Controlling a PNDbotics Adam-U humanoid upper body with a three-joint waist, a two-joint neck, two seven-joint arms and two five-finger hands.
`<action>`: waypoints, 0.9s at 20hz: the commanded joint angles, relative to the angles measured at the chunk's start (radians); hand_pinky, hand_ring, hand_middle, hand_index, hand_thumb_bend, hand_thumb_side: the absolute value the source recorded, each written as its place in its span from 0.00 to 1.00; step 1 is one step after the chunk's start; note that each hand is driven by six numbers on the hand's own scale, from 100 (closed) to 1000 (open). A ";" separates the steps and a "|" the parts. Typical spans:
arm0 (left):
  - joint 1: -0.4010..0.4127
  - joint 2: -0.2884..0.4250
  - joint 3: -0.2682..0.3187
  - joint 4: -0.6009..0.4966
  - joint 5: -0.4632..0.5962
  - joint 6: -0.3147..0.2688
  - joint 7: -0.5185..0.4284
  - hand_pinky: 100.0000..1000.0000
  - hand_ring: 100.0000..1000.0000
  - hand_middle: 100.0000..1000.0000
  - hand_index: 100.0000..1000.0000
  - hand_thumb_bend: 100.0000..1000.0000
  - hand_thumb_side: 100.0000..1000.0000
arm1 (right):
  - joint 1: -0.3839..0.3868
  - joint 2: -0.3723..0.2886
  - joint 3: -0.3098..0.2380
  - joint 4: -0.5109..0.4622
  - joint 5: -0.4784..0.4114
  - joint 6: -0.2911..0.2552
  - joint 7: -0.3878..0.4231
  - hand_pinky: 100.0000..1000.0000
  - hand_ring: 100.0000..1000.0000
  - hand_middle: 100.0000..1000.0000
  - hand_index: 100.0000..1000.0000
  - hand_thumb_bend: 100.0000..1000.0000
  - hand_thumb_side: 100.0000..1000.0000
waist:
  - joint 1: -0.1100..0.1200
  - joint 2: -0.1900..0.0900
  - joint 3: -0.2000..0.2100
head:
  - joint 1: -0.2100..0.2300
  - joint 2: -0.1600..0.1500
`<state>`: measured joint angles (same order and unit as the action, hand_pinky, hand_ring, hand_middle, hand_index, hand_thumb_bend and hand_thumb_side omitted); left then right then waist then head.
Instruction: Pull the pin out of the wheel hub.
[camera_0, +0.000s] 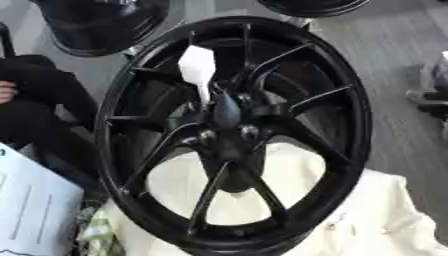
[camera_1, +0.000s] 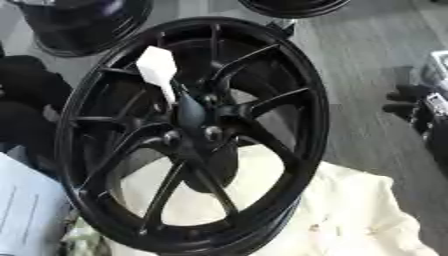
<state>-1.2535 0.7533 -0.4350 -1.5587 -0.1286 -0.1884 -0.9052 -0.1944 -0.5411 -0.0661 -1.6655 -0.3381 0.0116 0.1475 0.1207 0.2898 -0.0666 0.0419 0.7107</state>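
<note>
Right hand showing at right edge, open and empty; left hand showing in neither view; white-handled pin (camera_0: 199, 70) still sitting in wheel hub (camera_0: 229, 120); pulling not begun.

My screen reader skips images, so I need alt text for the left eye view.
A black spoked wheel fills the view, resting on cream cloth, with a white pin sticking up out of its hub. The robot's right hand is partly visible at the right edge. More black wheels stand behind on grey floor.

Robot's right hand partly visible
</note>
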 joint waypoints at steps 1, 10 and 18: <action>-0.033 -0.005 -0.027 0.046 -0.063 -0.048 -0.002 0.89 0.84 0.80 0.87 0.34 0.39 | -0.013 -0.028 -0.002 -0.012 -0.001 0.000 0.004 0.96 0.76 0.74 0.82 0.00 0.82 | -0.005 -0.019 -0.001 | 0.004 -0.004; -0.060 -0.059 -0.061 0.170 -0.166 -0.136 -0.002 0.90 0.84 0.79 0.87 0.43 0.47 | -0.011 -0.027 0.000 -0.010 0.003 0.000 0.008 0.96 0.76 0.74 0.83 0.00 0.82 | -0.007 -0.019 -0.002 | 0.006 -0.003; -0.067 -0.089 -0.094 0.245 -0.199 -0.203 -0.002 0.90 0.85 0.79 0.87 0.47 0.69 | -0.013 -0.025 0.001 -0.009 0.003 0.000 0.008 0.96 0.76 0.74 0.83 0.00 0.82 | -0.007 -0.018 -0.006 | 0.005 -0.002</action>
<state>-1.2964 0.6498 -0.5328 -1.3188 -0.3216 -0.2931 -0.8231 -0.1978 -0.5411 -0.0604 -1.6650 -0.3376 0.0130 0.1543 0.1207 0.2898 -0.0726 0.0434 0.7109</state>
